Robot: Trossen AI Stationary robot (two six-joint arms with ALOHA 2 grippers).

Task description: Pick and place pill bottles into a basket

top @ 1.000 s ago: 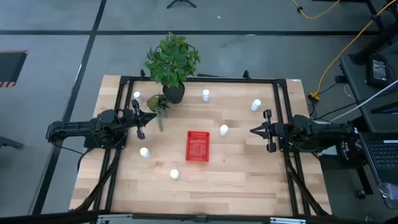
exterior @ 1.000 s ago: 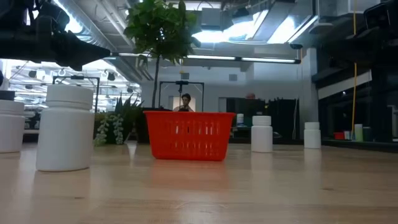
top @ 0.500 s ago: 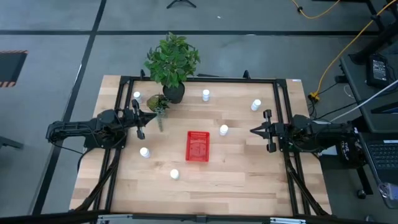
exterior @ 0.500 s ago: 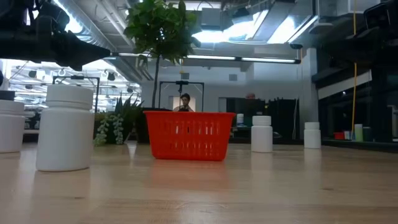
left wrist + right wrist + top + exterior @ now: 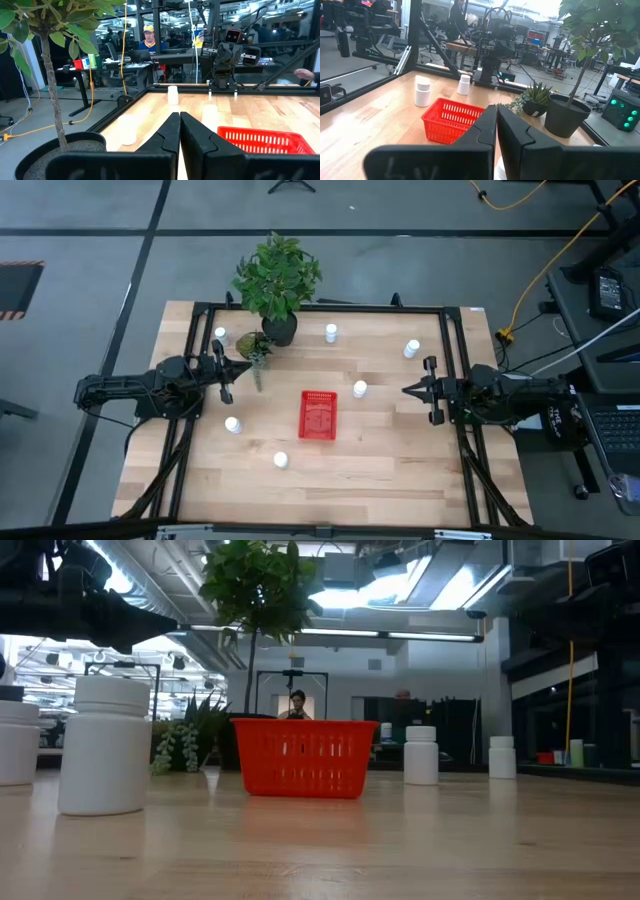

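Red plastic basket (image 5: 318, 415) w/ mesh sides sits mid-table (image 5: 400, 470), long axis running from near edge to far edge; nothing inside. Six white cylindrical pill bottles (image 5: 359, 389) stand upright, scattered around it on the pale wood, none touching it. My left end effector (image 5: 243, 366) is closed, empty, at the left edge by the potted plant (image 5: 278, 280). My right end effector (image 5: 408, 390) is closed, empty, at the right edge.

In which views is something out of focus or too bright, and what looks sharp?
Low view: the nearest pill bottle looms large and slightly soft, the red basket is crisp, and the ceiling lights glare. Left wrist view: the left end effector and the plant pot are blurred. High view: even light, with only short shadows beside the pill bottles.
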